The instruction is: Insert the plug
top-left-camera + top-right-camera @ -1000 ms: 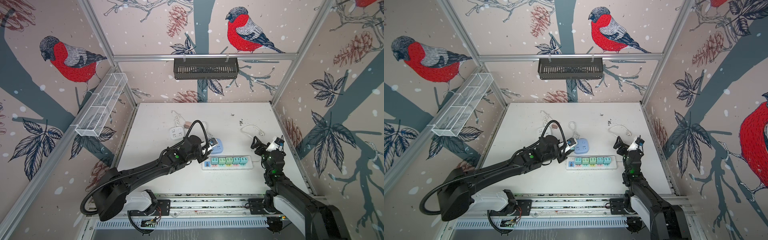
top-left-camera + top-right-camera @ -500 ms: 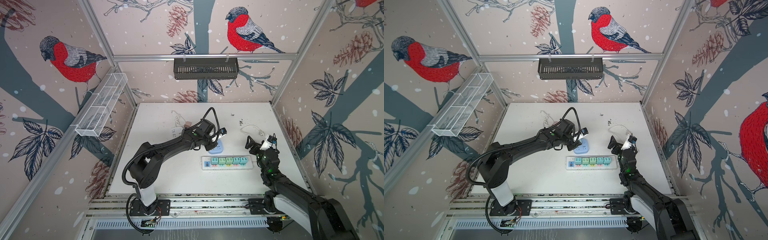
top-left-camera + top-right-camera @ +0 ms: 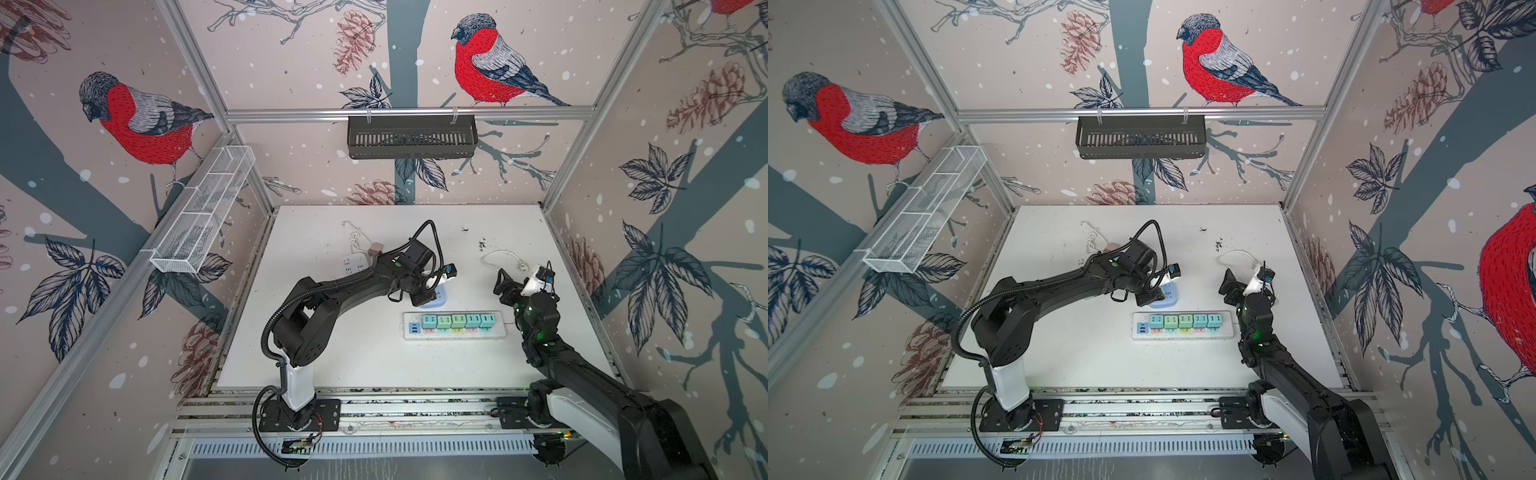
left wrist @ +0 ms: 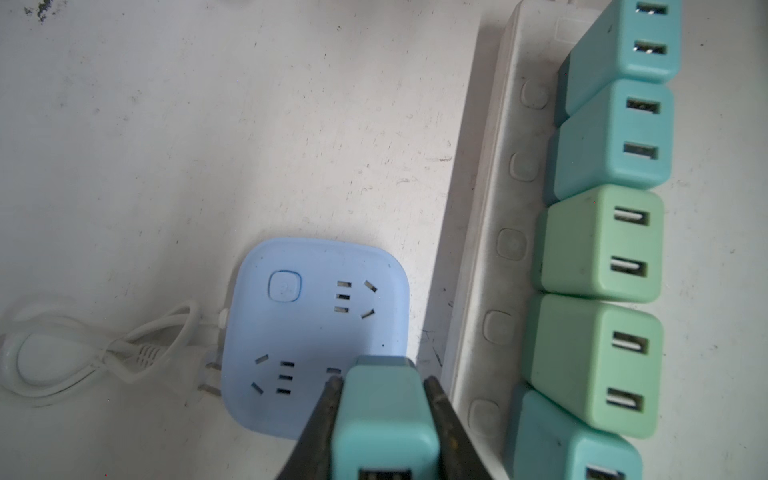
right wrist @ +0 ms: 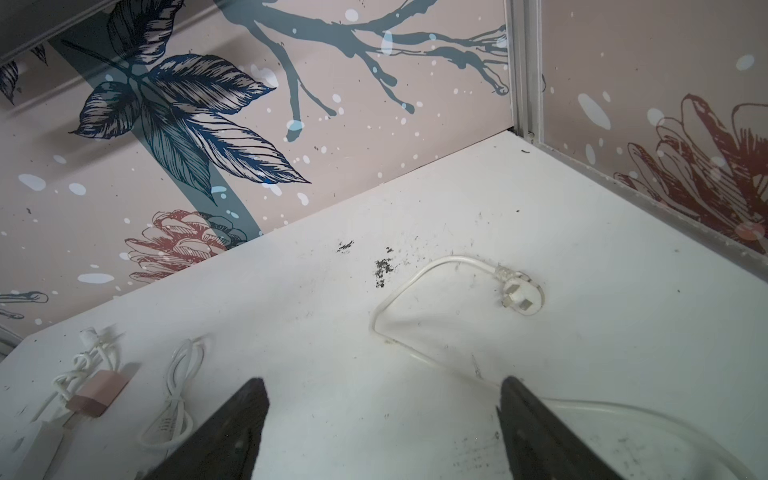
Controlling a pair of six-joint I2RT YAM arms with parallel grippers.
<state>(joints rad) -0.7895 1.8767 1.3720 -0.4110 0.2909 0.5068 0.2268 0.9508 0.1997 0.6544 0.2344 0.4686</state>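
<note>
In both top views the left gripper (image 3: 423,296) reaches in over the middle of the bench (image 3: 332,332) and hangs at a pale blue socket block (image 3: 442,296) that lies just on the back-edge side of a long white power strip (image 3: 500,333). Five green and teal chargers (image 3: 458,321) stand in a row on the strip. The right gripper (image 3: 508,286) is raised near the bench's right edge, beyond the strip's right end, with a white cable (image 3: 498,252) looping on the bench behind it. From this height the jaws of neither gripper can be read. The second top view gives the same layout: left gripper (image 3: 1152,297) at the socket block (image 3: 1170,296), right gripper (image 3: 1231,287) well apart from it, strip (image 3: 1183,336) between them and nearer the front edge. In the left wrist view the left gripper (image 4: 382,383) is clamped tight on a teal plug (image 4: 384,419), one finger on each side. The plug's end sits over one corner of the socket block (image 4: 307,328), beside one of its slot groups; whether it touches cannot be told. The strip (image 4: 490,208) runs just beside the block. In the right wrist view the right gripper (image 5: 382,386) has its fingers (image 5: 249,399) spread wide with nothing between them, above bare bench (image 5: 332,291) and the cable (image 5: 415,274).
</note>
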